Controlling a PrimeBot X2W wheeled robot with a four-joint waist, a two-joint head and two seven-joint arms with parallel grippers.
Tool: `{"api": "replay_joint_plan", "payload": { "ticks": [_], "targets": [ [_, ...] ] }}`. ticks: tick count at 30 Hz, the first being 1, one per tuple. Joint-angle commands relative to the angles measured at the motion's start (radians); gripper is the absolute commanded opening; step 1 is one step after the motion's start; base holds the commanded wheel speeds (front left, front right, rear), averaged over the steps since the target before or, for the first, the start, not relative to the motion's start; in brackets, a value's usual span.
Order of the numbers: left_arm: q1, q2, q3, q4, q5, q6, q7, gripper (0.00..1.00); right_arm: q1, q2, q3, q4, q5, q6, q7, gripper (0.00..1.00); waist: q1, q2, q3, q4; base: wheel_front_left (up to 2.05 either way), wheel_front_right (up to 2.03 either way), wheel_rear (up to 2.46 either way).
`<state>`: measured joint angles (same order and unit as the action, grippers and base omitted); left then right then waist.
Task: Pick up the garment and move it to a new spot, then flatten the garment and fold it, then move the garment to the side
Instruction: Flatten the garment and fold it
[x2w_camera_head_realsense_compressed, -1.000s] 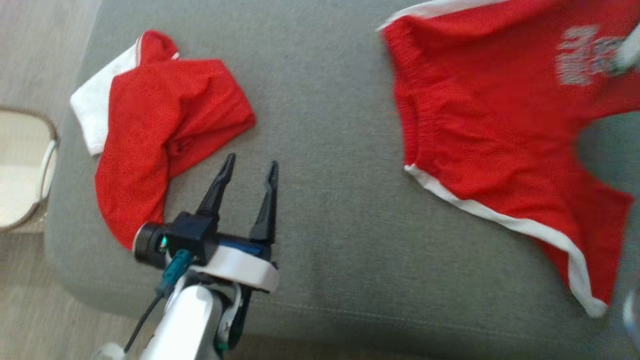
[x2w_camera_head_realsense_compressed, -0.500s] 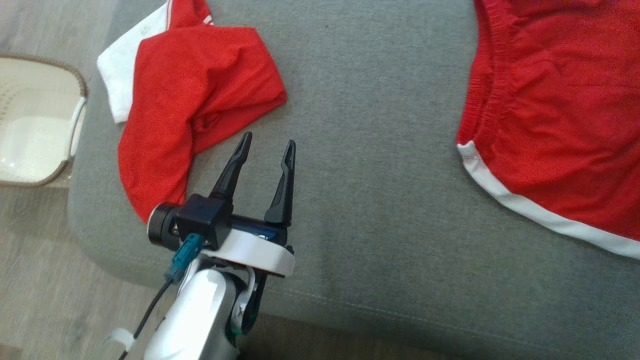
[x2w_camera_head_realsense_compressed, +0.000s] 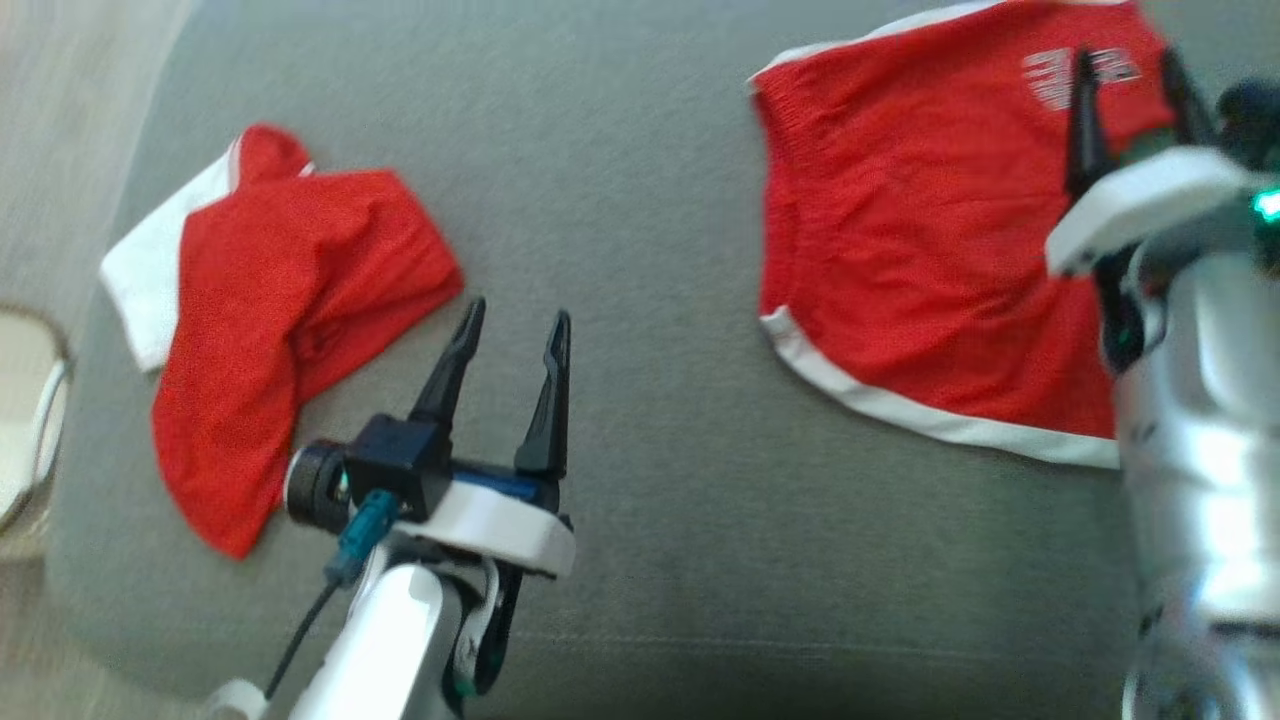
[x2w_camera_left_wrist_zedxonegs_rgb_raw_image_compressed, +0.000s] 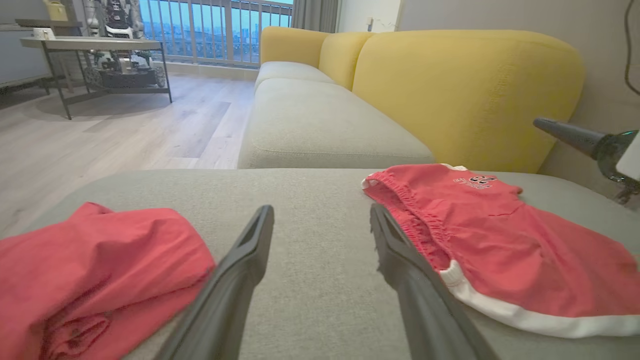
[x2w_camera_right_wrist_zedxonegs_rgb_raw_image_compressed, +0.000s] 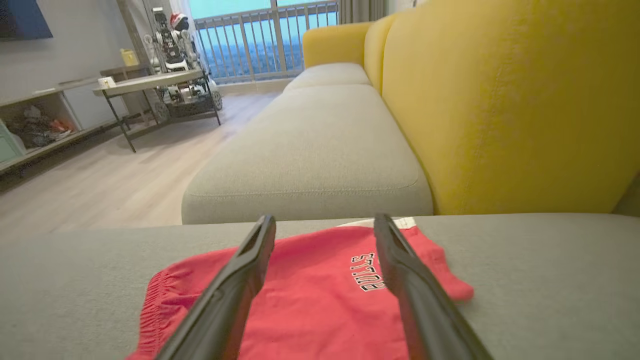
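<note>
and here we go: the red shorts (x2w_camera_head_realsense_compressed: 900, 250) lie on the grey sofa seat (x2w_camera_head_realsense_compressed: 640, 420), over on the robot's right, opened out in a single layer but rumpled, with the waistband puckered. the right pincer (x2w_camera_head_realsense_compressed: 1127, 60) is poised over the printed leg, fingers spread, pinching nothing. the left pincer (x2w_camera_head_realsense_compressed: 517, 312) is spread as well, over bare seat between the shorts and a crumpled red shirt (x2w_camera_head_realsense_compressed: 270, 320) well off to the left. my read: the pick-up-and-move part looks done, the flattening is hardly started, and no fold is made. folding and the shift to the side are left.
</note>
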<state>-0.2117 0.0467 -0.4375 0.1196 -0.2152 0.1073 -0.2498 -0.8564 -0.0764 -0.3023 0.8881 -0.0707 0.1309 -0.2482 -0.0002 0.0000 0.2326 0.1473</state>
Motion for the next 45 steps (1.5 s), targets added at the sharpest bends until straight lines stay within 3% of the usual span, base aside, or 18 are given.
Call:
{"api": "replay_joint_plan", "payload": {
  "ticks": [1,9,15,26,33,45],
  "targets": [
    [-0.003,0.004,0.034,-0.026,-0.006,0.011,-0.012,1.00,0.022,0.013,0.045,-0.073,0.033,0.000,-0.013,1.00,0.0002,0.0000,-0.077,-0.078,0.00,0.00,0.00],
    [0.040,0.004,0.038,0.011,-0.030,0.040,-0.012,1.00,0.425,0.026,0.177,-0.433,0.274,0.000,-0.013,1.00,0.0002,0.0000,-0.141,-0.170,0.00,0.00,0.00],
    [0.034,0.004,0.039,0.088,-0.066,0.061,-0.012,1.00,0.586,0.026,0.202,-0.579,0.356,0.000,-0.013,1.00,0.0002,0.0000,-0.128,-0.224,0.00,0.00,0.00],
    [-0.125,0.004,-0.097,0.329,-0.219,0.048,-0.012,1.00,0.618,0.026,0.218,-0.640,0.356,0.000,-0.013,1.00,0.0002,0.0000,-0.063,-0.329,0.00,0.00,0.00],
    [-0.247,0.004,-0.121,0.487,-0.328,0.085,-0.012,1.00,0.619,0.026,0.248,-0.666,0.362,0.000,-0.013,1.00,0.0002,0.0000,-0.030,-0.384,0.00,0.00,0.00],
    [-0.349,0.004,-0.158,0.626,-0.443,0.079,-0.012,1.00,0.596,0.026,0.252,-0.674,0.384,0.000,-0.014,1.00,0.0002,0.0000,0.004,-0.425,0.00,0.00,0.00]
  ]
}}
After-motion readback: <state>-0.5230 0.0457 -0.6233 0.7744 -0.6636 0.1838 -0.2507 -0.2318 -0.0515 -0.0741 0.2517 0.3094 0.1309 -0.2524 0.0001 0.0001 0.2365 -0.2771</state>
